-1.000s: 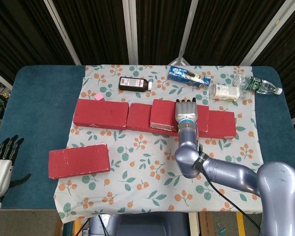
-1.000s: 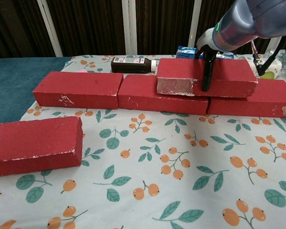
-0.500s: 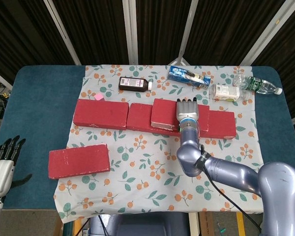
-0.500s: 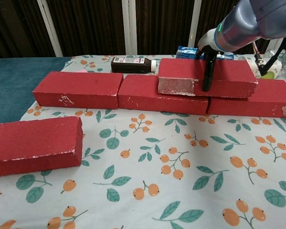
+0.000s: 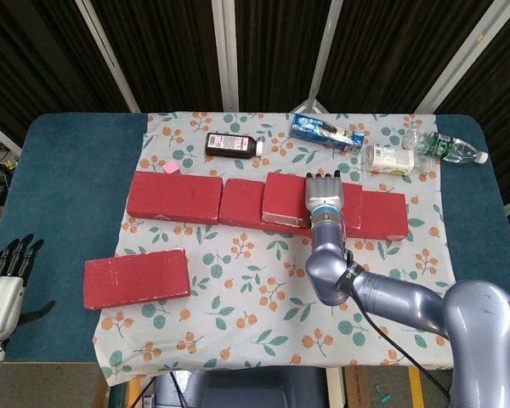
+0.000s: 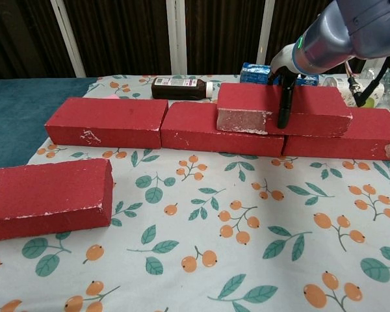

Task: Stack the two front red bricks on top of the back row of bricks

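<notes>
Three red bricks form the back row: the left brick (image 5: 173,197) (image 6: 107,120), the middle brick (image 5: 238,204) (image 6: 185,127) and the right brick (image 5: 384,214) (image 6: 351,140). Another red brick (image 5: 283,197) (image 6: 247,104) lies on top, across the joint of the middle and right ones. My right hand (image 5: 323,192) (image 6: 285,88) grips this upper brick, thumb down its front face and fingers over its top. A further red brick (image 5: 137,278) (image 6: 45,195) lies alone at the front left. My left hand (image 5: 4,285) hovers above the table's front left corner, fingers apart, holding nothing.
Behind the row lie a dark bottle (image 5: 234,144) (image 6: 182,88), a blue box (image 5: 327,132) (image 6: 253,70), a white bottle (image 5: 391,158) and a clear plastic bottle (image 5: 449,148). The floral cloth (image 5: 263,297) covers the middle of the teal table (image 5: 68,170).
The upper brick has slid slightly to the right along the back row with my right hand on it. The left hand has barely moved.
</notes>
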`<state>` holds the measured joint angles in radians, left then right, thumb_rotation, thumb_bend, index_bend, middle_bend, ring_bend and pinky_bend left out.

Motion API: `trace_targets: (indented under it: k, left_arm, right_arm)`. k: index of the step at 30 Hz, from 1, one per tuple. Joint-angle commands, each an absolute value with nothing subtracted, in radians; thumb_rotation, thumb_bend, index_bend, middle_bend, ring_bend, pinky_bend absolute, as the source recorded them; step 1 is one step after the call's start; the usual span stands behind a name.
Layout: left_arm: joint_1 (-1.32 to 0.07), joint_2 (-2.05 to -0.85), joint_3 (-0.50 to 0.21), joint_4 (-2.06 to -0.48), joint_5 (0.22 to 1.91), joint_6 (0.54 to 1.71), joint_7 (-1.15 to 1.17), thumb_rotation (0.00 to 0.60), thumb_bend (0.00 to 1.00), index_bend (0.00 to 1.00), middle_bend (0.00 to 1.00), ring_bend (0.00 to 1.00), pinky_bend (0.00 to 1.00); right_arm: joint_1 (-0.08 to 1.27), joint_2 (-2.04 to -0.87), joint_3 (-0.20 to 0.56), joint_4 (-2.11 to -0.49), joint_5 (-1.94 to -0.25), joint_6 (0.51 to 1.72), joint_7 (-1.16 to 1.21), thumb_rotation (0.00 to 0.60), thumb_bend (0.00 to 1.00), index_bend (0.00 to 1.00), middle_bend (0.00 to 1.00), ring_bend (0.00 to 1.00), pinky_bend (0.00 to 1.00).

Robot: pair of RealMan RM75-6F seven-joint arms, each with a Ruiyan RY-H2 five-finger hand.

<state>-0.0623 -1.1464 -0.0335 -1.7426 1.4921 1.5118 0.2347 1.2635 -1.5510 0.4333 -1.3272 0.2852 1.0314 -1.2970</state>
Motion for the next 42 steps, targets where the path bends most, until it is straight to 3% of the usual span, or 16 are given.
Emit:
trace_targets:
  k: [1, 13, 23, 42]
  left_arm:
    - [-0.063, -1.146, -0.033, -1.743, 1.492, 1.511, 0.235, 0.6, 0.0, 0.05, 0.0, 0.0, 0.12]
    - [-0.064, -1.149, -0.034, -1.742, 1.489, 1.508, 0.241, 0.6, 0.0, 0.05, 0.0, 0.0, 0.12]
    - [-0.064, -1.149, -0.034, -1.743, 1.487, 1.509, 0.243, 0.6, 0.0, 0.05, 0.0, 0.0, 0.12]
    - [-0.063, -1.146, -0.034, -1.743, 1.485, 1.51, 0.238, 0.6, 0.0, 0.05, 0.0, 0.0, 0.12]
  right_arm:
    - [1.263, -1.553, 0.432, -1.325, 0.285, 1.03, -1.295, 0.6, 0.15, 0.3, 0.43, 0.21, 0.0]
    - [1.262, -1.552, 0.435, -1.323, 0.281, 1.032, -1.29, 0.6, 0.15, 0.28, 0.28, 0.11, 0.0]
    - [1.261, -1.543, 0.443, -1.337, 0.297, 1.037, -1.289, 0.6, 0.15, 0.13, 0.14, 0.02, 0.0]
    - [1.266, -1.554, 0.45, -1.326, 0.303, 1.05, -1.287, 0.6, 0.15, 0.05, 0.08, 0.0, 0.0]
